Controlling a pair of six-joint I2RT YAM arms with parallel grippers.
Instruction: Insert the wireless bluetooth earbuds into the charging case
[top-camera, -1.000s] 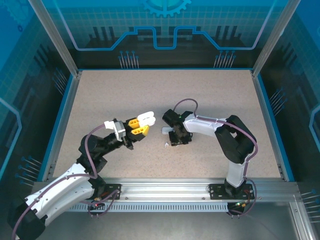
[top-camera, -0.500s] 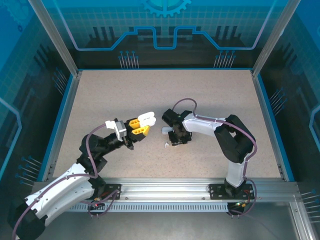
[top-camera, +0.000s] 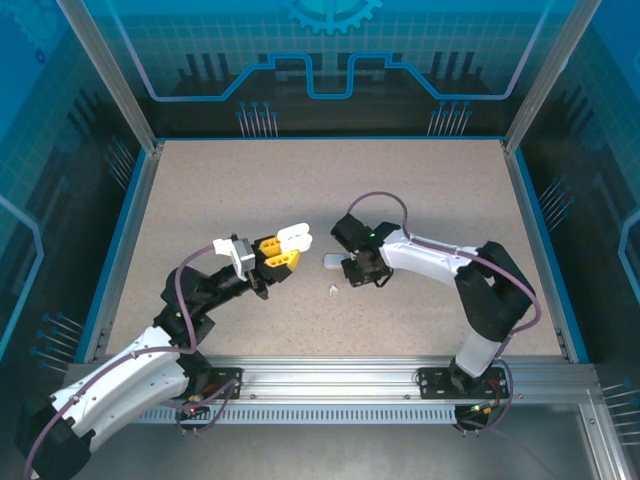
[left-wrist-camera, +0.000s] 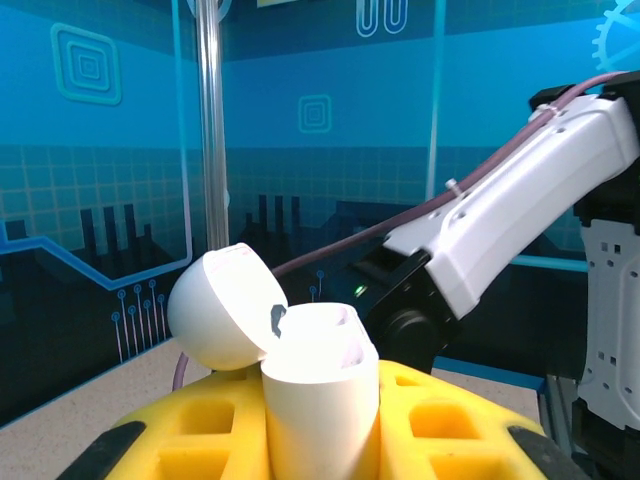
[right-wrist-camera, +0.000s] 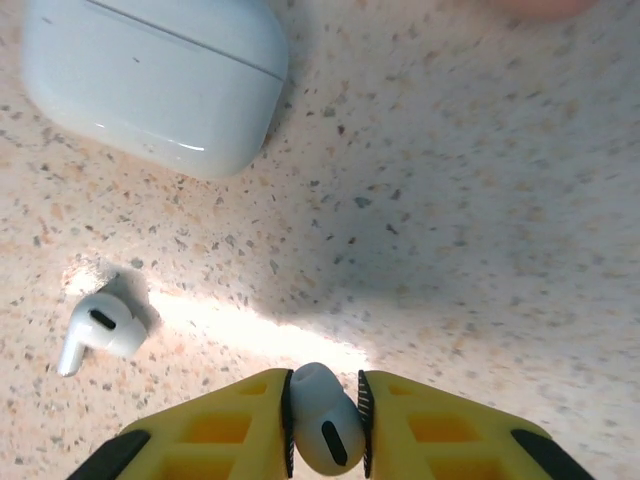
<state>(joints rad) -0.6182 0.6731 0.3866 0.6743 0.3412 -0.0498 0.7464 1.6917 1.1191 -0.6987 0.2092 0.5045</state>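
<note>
My left gripper is shut on an open white charging case, held above the table. In the left wrist view the case body stands upright between the yellow fingers, with its lid hinged back to the left and its sockets showing. My right gripper is shut on a white earbud, pinched between its pads just above the tabletop. A second white earbud lies on the table to its left, and shows as a small white piece from above.
A closed pale case lies on the speckled table ahead of the right gripper, beside it in the top view. A pink shape touches the top edge of the right wrist view. Blue walls border the table.
The right gripper has closed on the earbud. The right arm's elbow has swung out to the right. The left arm and its case have stayed still.
</note>
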